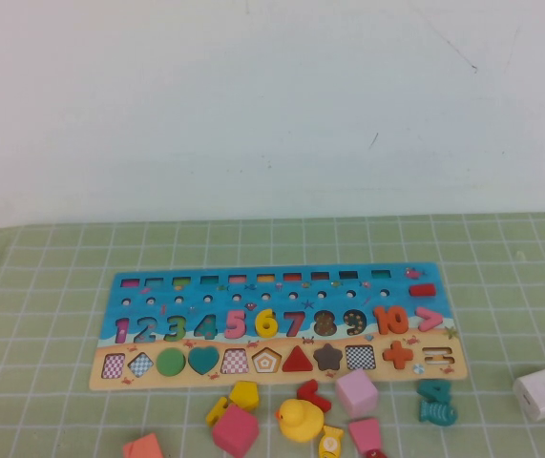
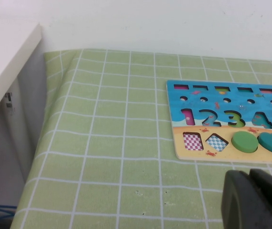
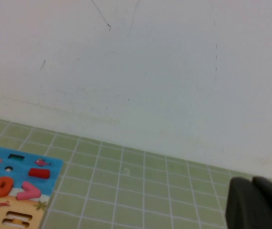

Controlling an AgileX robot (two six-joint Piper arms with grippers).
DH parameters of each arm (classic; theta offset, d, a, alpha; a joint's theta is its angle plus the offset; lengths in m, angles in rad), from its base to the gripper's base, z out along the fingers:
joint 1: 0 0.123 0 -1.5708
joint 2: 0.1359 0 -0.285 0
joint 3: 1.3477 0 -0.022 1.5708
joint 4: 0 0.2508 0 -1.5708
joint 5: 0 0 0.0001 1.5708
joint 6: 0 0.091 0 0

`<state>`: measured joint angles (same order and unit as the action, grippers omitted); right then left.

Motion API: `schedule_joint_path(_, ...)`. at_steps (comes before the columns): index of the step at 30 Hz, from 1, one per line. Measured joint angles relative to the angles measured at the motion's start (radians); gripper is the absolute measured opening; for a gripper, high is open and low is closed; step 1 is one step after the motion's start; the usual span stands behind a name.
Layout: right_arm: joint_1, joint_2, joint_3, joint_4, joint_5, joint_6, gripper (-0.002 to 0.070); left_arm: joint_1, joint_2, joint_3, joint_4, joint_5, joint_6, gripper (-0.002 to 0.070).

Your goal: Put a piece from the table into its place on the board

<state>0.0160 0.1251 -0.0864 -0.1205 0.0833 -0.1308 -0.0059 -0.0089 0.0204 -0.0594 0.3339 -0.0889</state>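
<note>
The yellow 6 already sits in its slot on the board, so placing looks done and only retreat remains, while the left gripper and right gripper, both with jaws pressed together, hover off the board.

The yellow 6 sits flat in its slot on the long blue and tan board, in the middle of the high view.
</note>
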Motion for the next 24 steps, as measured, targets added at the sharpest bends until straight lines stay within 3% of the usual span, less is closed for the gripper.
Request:
schedule_joint_path(8, 0.0, -0.126, 0.112, 0.191, 0.01, -0.066, -0.0001, 0.0, 0.0, 0.0, 0.0, 0.0, 0.0, -0.0001)
schedule_joint_path(19, 0.0, -0.134, 0.113, 0.104, 0.257, 0.085, -0.0001, 0.0, 0.0, 0.0, 0.0, 0.0, 0.0, -0.0001)
schedule_joint_path(24, 0.0, -0.134, 0.111, 0.1, 0.266, 0.099, -0.0001, 0.0, 0.0, 0.0, 0.0, 0.0, 0.0, -0.0001)
